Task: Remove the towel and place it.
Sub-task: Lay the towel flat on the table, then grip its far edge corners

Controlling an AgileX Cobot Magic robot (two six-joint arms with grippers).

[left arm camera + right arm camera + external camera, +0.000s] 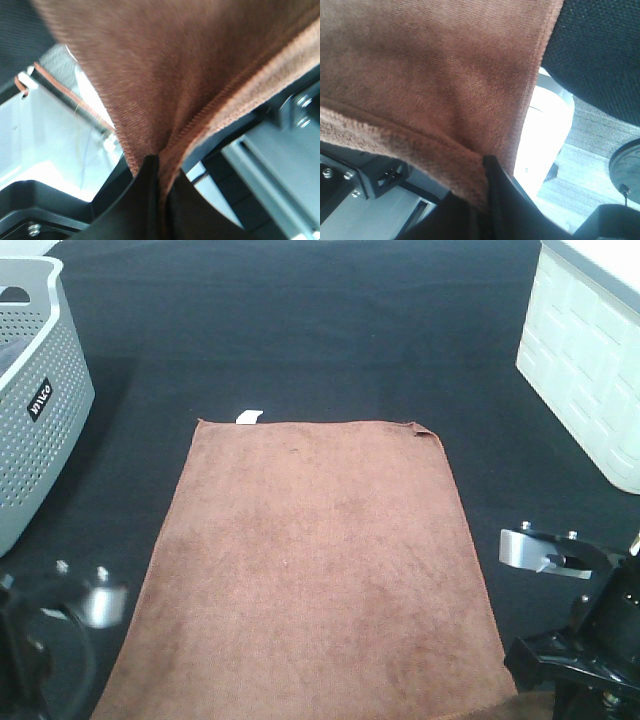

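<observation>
The reddish-brown towel (pixel 320 560) lies spread flat on the black table, its small white tag (pixel 248 417) at the far left corner. Its near edge runs off the bottom of the exterior view. My left gripper (pixel 159 172) is shut on the towel's near left corner; the stitched edge (pixel 235 107) hangs from the black fingers (pixel 145 195). My right gripper (pixel 480 185) is shut on the near right corner of the towel (pixel 430 75). In the exterior view only the arms' wrists show, left (pixel 60 620) and right (pixel 580 630); the fingertips are out of frame.
A grey perforated laundry basket (pixel 35 400) stands at the left edge. A white ribbed box (pixel 590 370) stands at the right rear. Black table surface (pixel 320 330) extends behind the towel.
</observation>
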